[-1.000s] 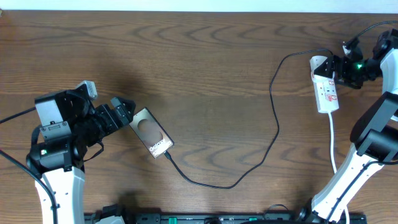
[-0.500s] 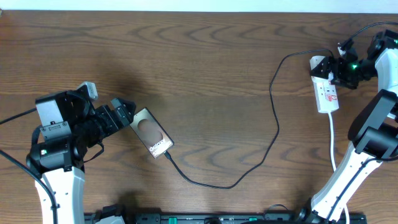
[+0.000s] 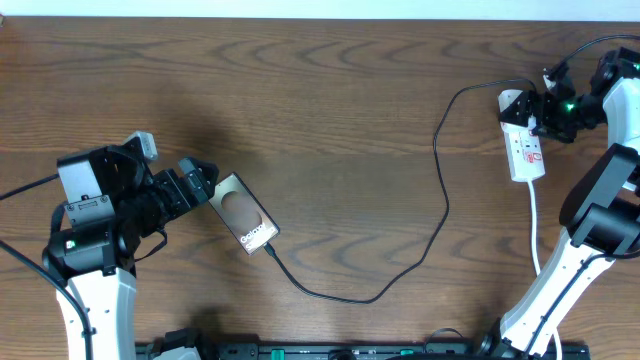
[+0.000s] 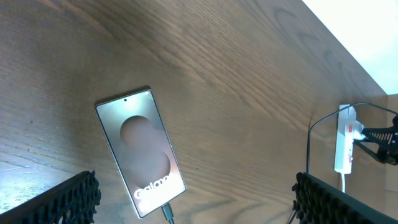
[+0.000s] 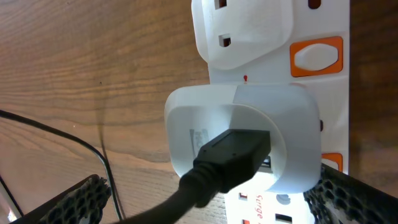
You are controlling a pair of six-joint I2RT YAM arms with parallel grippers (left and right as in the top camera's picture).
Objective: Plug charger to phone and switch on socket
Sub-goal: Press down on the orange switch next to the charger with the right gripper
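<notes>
The phone [image 3: 243, 213] lies flat at the left, screen up, with its lettered end toward the front. The charger [image 3: 445, 200] curves across the table, and its plug tip [image 4: 166, 213] sits against the phone's [image 4: 140, 149] lettered end. My left gripper [image 3: 203, 182] stands open just left of the phone, its fingertips [image 4: 74, 196] high above the table and touching nothing. The socket [image 3: 524, 140] lies at the far right. My right gripper [image 5: 214, 186] hangs open over the socket's [image 5: 273, 37] white adapter [image 5: 249, 134], where the black cable enters. An orange switch [image 5: 317, 55] shows beside it.
The socket's white cord [image 3: 535, 230] runs toward the front edge beside the right arm's base. A black rail [image 3: 350, 352] lines the table's front edge. The left arm's thick black cable [image 3: 25, 260] loops at the far left. The table's far edge meets a white strip.
The right wrist has shifted slightly to the left above the socket. The left arm, phone and charger have not moved.
</notes>
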